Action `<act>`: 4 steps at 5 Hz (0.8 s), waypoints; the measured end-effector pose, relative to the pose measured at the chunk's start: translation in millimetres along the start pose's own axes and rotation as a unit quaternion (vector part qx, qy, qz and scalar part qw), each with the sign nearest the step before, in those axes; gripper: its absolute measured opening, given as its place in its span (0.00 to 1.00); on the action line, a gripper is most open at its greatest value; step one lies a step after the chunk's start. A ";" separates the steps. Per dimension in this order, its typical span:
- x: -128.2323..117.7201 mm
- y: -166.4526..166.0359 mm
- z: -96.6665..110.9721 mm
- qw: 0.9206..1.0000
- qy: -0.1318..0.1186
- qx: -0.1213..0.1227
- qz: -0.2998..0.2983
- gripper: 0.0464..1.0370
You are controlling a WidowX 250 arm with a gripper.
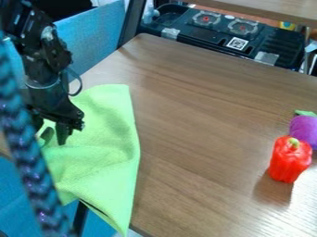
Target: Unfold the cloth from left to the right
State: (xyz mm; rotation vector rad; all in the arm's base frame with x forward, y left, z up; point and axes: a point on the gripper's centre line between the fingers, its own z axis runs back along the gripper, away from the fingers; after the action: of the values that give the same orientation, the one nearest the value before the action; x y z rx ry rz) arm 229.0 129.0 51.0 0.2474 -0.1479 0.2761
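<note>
While the jaws stand slightly parted, with no pinch that I can see, the cloth (108,148) at the counter's (204,120) nine-o'clock side spreads from their one to five o'clock.

Cloth (108,125) on the table's (192,102) left, pepper (289,162) and eggplant (304,129) on its right
Eggplant just behind the pepper, gripper (54,136) at the cloth, stove (213,39) beyond the table's far edge

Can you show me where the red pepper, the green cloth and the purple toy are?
Red pepper (288,162): camera view, on the middle of its body.
Green cloth (108,159): camera view, on its flat upper side.
Purple toy (303,129): camera view, on its rounded purple part.
</note>
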 end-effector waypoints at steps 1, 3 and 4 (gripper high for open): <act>-3.0 -0.5 -0.1 1.000 0.009 -0.004 -0.003 0.35; 1.2 -9.6 5.6 0.999 0.015 -0.023 -0.023 0.01; 12.2 -23.7 16.3 0.999 0.011 -0.046 -0.023 0.00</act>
State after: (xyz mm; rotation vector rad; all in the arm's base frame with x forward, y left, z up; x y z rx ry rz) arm 245.6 105.8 63.7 0.1556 -0.1324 0.2260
